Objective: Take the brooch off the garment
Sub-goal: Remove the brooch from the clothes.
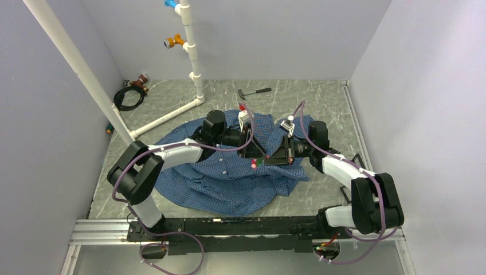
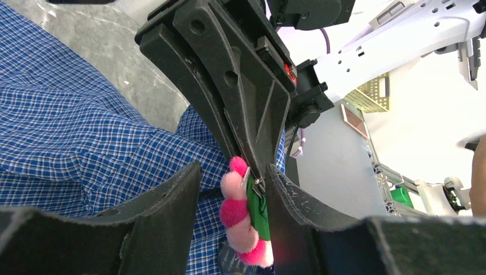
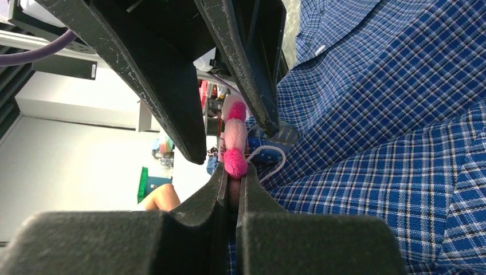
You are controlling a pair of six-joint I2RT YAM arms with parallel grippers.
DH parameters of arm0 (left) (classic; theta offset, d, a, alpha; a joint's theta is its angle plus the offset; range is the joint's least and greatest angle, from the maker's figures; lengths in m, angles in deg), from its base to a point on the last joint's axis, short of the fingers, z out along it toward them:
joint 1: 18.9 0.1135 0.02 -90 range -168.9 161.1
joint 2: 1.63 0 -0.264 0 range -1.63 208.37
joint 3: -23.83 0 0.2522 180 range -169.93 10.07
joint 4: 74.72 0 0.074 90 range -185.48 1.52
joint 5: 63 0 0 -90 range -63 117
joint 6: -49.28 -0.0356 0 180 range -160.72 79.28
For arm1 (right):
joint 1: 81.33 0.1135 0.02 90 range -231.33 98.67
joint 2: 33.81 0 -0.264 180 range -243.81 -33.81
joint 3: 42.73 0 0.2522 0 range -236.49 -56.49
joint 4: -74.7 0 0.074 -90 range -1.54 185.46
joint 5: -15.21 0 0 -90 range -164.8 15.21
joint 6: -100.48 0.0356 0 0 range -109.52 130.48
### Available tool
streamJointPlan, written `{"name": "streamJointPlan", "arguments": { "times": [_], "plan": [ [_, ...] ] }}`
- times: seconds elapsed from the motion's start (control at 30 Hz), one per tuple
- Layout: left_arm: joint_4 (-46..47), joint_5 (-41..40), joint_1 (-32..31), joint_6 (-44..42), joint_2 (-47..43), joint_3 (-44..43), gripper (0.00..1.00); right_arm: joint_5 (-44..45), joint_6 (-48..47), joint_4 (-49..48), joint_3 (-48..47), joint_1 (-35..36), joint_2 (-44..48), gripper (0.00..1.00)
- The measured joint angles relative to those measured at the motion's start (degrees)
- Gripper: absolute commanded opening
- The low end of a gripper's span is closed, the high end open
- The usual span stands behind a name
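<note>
Pink and fuzzy, the brooch sits a bit toward 3 o'clock from the middle of the blue checked shirt, pinched tight by the right gripper while the left gripper stands half spread around it, so a slow, straight pull seems best.

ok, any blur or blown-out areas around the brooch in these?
Top external: even light, brooch tiny. Left wrist: own fingers soft, background blown out, brooch sharp. Right wrist: shirt checks crisp, near fingers blurred, background washed out.
</note>
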Motion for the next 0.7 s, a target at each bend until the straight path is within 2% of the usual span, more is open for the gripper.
{"name": "streamJointPlan", "arguments": {
  "times": [0.7],
  "plan": [
    [-10.6, -4.8, -1.7, -6.5, 0.9, -5.1, 0.50, 1.4, -0.2, 1.1, 0.0, 0.2, 0.0, 0.00]
  ]
}}
